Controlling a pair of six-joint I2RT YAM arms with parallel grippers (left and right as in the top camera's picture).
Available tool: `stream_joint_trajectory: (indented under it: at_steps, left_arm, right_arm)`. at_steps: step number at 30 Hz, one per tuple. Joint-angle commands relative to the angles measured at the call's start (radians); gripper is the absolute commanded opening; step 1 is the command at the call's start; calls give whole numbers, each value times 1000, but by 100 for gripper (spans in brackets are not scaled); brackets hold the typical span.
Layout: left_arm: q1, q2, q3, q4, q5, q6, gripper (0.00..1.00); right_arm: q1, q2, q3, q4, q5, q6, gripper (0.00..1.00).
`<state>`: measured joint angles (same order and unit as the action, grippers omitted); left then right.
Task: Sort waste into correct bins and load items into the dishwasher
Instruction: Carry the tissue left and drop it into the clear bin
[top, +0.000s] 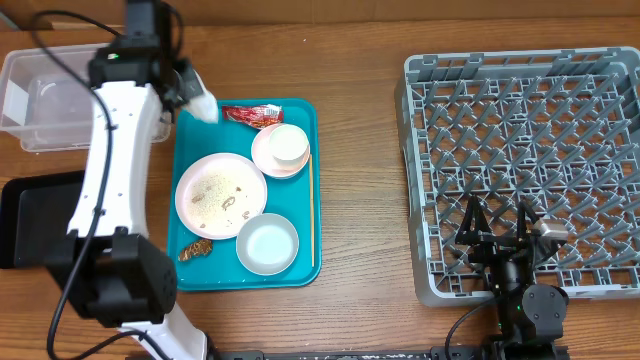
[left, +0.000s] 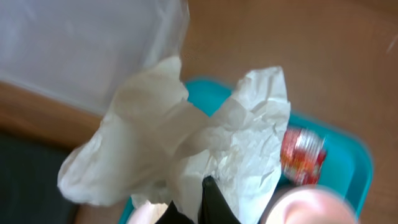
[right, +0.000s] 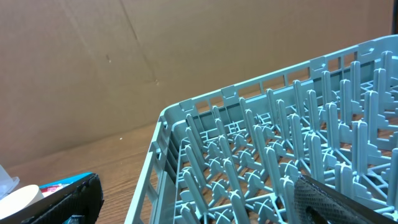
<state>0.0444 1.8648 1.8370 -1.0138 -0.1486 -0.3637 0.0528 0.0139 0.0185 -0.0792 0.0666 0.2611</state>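
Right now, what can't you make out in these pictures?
Black tray: overhead, the left arm covers its right side and the picture edge cuts its left.
Red wrapper: left wrist view, blurred, print unreadable.
Napkin: left wrist view, partly hidden behind the left fingers.
Brown scrap on the teal tray: overhead, too small to identify.

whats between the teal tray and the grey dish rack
Nothing. The strip of wooden table between the teal tray and the dish rack is bare, as the overhead view shows.
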Motion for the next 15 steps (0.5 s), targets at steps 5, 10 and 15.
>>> stream_joint_trajectory:
  at_steps: [5,10,15]
  left_arm:
    - [88,-13,24,225,-93,44,4]
    - [138,48,24,362,-99,71,4]
    - [197,141,24,435,-110,121,8]
  right_arm:
    - [-3,-11,-10,3,-2,-3,100]
    - [-3,-11,-10,3,-2,-3,100]
    - [-3,-11,-10,3,-2,-3,100]
